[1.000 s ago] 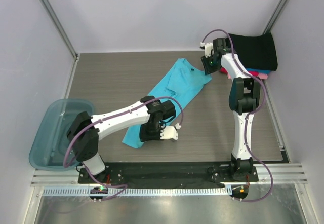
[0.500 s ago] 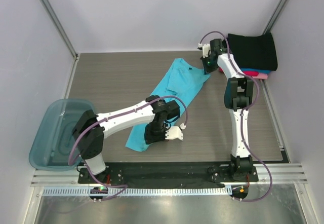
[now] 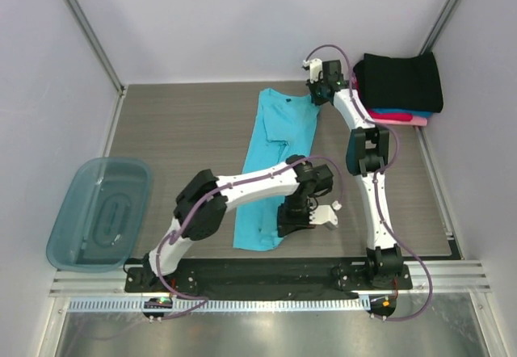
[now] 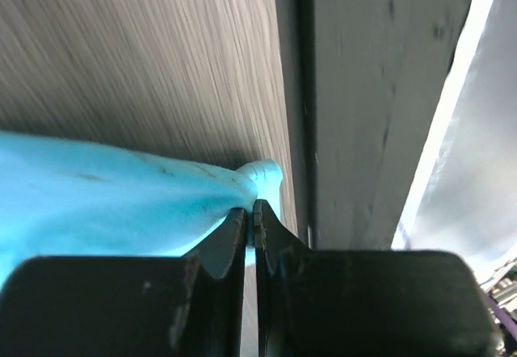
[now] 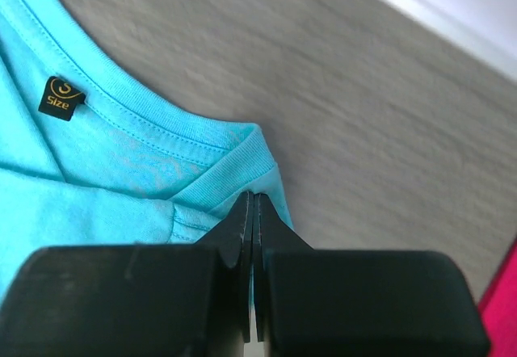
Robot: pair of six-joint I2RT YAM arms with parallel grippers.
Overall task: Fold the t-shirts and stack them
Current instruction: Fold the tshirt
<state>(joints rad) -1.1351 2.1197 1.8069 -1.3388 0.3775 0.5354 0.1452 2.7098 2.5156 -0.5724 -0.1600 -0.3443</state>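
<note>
Presently, left hand (image 4: 249, 212): seen pressed shut, a lower hem corner of the turquoise t-shirt (image 3: 271, 163) being pinched between the jaws.
Likewise, right hand (image 5: 250, 199): seen closed, the ribbed collar edge of the same shirt being nipped at the very tips.
Position of the task's thing: the turquoise shirt is laid out long on the counter (image 3: 178, 131), collar toward the far wall and hem toward the arm bases. It is held at both ends. A black size label (image 5: 60, 98) is shown inside the neck.
T-shirts counted: five. One is spread on the counter. Four are folded in a stack in the far right corner, with the black t-shirt (image 3: 404, 82) on top, the blue t-shirt (image 3: 408, 114) shown only as a thin edge beneath it, then the red t-shirt, and the pink t-shirt (image 3: 388, 119) at the bottom.
Other things counted: two hands, and one bin (image 3: 101, 212), set at the near left, well apart from the spread shirt.
Edges: the hem is found just beside the counter's near edge and the collar near its far edge. The stack is tucked against the right wall.
Open room: bare counter is seen from the shirt's left side to the left wall. A narrower strip is left between the shirt and the right arm. The right hand is placed just beside the stack.
</note>
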